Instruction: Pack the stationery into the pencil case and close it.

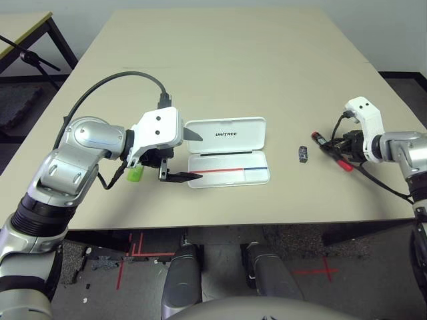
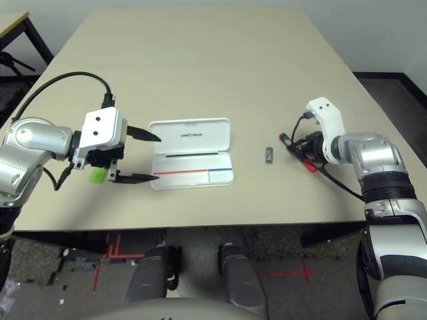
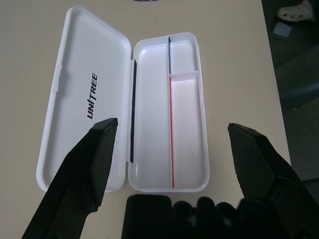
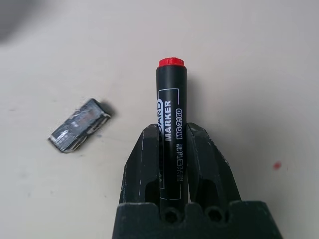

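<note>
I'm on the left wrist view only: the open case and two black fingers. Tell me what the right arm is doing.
Observer: The right hand is shut on the red marker, well to the right of the pencil case.
Operator: Report what else lies out there.
Observer: A small dark-grey metallic piece lies on the table between the case and the marker, apart from both.
Operator: Find the highlighter.
Observer: The light-green highlighter lies on the table left of the case, partly hidden under the left hand, whose fingers stand open.
</note>
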Robot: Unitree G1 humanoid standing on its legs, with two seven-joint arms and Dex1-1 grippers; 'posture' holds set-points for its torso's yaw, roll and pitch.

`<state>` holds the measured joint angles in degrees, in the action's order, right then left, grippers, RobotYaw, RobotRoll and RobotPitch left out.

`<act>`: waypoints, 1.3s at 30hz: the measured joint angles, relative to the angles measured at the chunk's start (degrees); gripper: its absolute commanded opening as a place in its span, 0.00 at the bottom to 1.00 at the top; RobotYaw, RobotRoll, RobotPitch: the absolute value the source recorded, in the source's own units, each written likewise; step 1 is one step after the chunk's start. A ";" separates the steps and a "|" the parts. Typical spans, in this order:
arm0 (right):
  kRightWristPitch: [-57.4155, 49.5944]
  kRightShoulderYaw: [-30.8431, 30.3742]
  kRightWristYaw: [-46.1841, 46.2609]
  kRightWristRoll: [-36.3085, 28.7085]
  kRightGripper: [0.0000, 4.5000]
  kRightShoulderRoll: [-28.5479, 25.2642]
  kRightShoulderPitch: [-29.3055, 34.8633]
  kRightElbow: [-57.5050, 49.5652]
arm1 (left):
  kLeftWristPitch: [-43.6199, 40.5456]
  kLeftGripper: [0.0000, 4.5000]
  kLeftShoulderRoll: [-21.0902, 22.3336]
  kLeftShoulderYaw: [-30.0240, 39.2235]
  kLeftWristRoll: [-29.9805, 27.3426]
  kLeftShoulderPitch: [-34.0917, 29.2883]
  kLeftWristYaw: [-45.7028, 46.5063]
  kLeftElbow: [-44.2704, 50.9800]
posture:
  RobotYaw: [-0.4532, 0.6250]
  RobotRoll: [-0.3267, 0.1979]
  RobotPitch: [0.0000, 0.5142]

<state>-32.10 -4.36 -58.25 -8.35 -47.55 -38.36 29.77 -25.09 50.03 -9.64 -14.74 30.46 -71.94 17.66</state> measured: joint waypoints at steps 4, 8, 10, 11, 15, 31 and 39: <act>4.79 -0.59 -6.07 0.29 0.11 -2.08 0.02 -4.95 | 0.69 1.00 0.49 -0.01 0.52 -0.21 0.00 -0.21 | 0.37 0.62 0.23; 7.94 -2.12 -11.83 0.12 0.11 -2.60 0.03 -11.94 | 1.03 1.00 0.54 -0.16 0.75 -0.62 -0.01 -0.28 | 0.38 0.62 0.23; 8.72 -3.25 -13.93 0.29 0.11 -3.09 -0.21 -13.88 | 1.04 1.00 0.63 -0.16 0.76 -0.66 -0.01 -0.28 | 0.38 0.62 0.23; 8.87 -4.08 -15.10 0.39 0.11 -3.10 -0.84 -14.57 | 1.04 1.00 0.66 -0.16 0.78 -0.71 -0.01 -0.28 | 0.38 0.62 0.23; 8.74 -6.78 -19.34 0.44 0.11 -2.90 -4.11 -17.96 | 1.04 1.00 0.79 -0.16 0.91 -0.80 -0.01 -0.29 | 0.39 0.62 0.24; 3.49 -20.52 -18.89 5.97 0.11 11.47 -12.69 -27.89 | 0.12 1.00 1.99 -0.15 1.22 -2.43 1.05 0.72 | 0.44 0.62 0.24; 3.95 -24.46 -14.92 9.97 0.11 18.20 -12.71 -26.79 | -0.68 1.00 2.66 -0.07 1.13 -3.95 2.00 2.10 | 0.46 0.62 0.23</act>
<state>-28.15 -28.82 -73.17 1.63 -29.35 -51.07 2.98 -25.77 52.69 -9.72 -13.61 26.51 -69.95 19.76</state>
